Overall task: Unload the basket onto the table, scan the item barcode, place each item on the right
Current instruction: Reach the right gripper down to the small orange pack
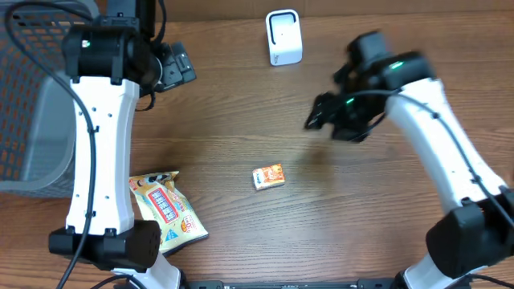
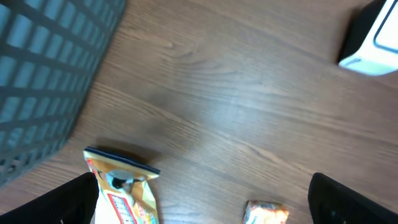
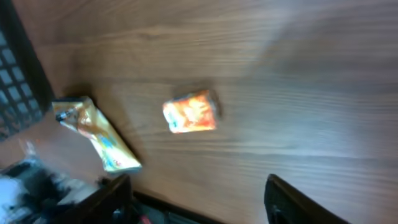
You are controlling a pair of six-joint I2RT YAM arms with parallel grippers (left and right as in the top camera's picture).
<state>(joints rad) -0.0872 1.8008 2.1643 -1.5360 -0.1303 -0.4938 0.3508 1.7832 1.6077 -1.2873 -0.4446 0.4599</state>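
Note:
Two items lie on the wooden table: a small orange packet point(image 1: 269, 176) point(image 2: 266, 213) point(image 3: 191, 112) near the middle and a yellow snack bag point(image 1: 167, 207) point(image 2: 124, 193) point(image 3: 99, 134) at the front left. The white barcode scanner point(image 1: 283, 38) point(image 2: 373, 40) stands at the back centre. My left gripper point(image 1: 178, 68) point(image 2: 202, 186) hovers at the back left, open and holding nothing. My right gripper point(image 1: 317, 116) point(image 3: 198, 183) hangs right of centre, above and behind the orange packet, jaws apart with nothing between them. No barcode is readable in these blurred views.
A grey mesh basket point(image 1: 32, 104) point(image 2: 43, 74) point(image 3: 18, 62) stands at the table's left edge. The left arm's white links point(image 1: 100, 160) rise beside the snack bag. The right arm point(image 1: 450, 152) crosses the right side.

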